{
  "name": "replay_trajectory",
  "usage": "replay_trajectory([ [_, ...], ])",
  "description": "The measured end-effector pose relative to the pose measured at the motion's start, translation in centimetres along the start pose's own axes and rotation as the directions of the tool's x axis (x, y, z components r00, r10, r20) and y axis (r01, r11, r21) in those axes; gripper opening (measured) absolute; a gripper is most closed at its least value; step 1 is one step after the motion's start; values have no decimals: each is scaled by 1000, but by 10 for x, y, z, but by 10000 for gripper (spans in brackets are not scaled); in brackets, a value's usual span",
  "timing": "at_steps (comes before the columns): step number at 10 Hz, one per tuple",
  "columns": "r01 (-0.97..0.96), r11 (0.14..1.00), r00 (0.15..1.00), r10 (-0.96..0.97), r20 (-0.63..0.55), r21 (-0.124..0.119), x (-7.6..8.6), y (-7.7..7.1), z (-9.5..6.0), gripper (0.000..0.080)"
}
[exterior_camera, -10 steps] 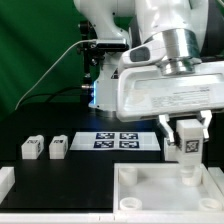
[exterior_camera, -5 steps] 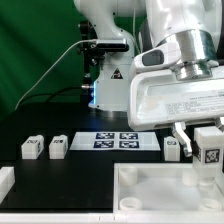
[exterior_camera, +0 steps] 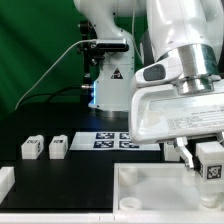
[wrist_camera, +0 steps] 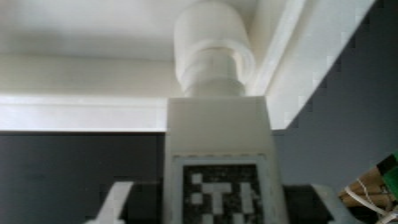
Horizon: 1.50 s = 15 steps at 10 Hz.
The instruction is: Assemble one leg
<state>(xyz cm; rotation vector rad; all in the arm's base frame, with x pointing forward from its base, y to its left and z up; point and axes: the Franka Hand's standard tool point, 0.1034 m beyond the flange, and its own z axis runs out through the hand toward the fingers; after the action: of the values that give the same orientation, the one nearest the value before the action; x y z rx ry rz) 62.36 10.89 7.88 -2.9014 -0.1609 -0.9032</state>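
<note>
One large white robot arm fills the upper part of the exterior view, leaning over the tray, a broad white square part with a raised rim lying on the black tabletop. Behind the tray's far rim lies the flat marker board with its black tags. Above the tray's near corner, toward the exterior view's right, the pincer is closed narrowly on the leg, gripping it upright by its tagged sides. In the wrist view the leg's rounded end points at the tray's inner corner; whether it touches cannot be told. Two spare legs stand side by side on the tabletop, well apart from the tray's far left corner.
</note>
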Motion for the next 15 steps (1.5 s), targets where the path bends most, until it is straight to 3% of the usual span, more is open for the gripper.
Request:
replay_trajectory([
  [4,8,1000,1000,-8,15,8,-10,-8,7,291],
  [10,-4,1000,1000,5,6,-6,-11,-9,8,291],
  [11,-5,1000,1000,5,10,-6,-11,-9,8,347],
  [12,-5,1000,1000,5,22,-4,-14,-9,10,347],
  [13,-5,1000,1000,5,22,-4,-14,-9,10,529],
  [14,-5,1000,1000,5,23,-4,-14,-9,10,529],
  [15,-5,1000,1000,5,23,-4,-14,-9,10,624],
])
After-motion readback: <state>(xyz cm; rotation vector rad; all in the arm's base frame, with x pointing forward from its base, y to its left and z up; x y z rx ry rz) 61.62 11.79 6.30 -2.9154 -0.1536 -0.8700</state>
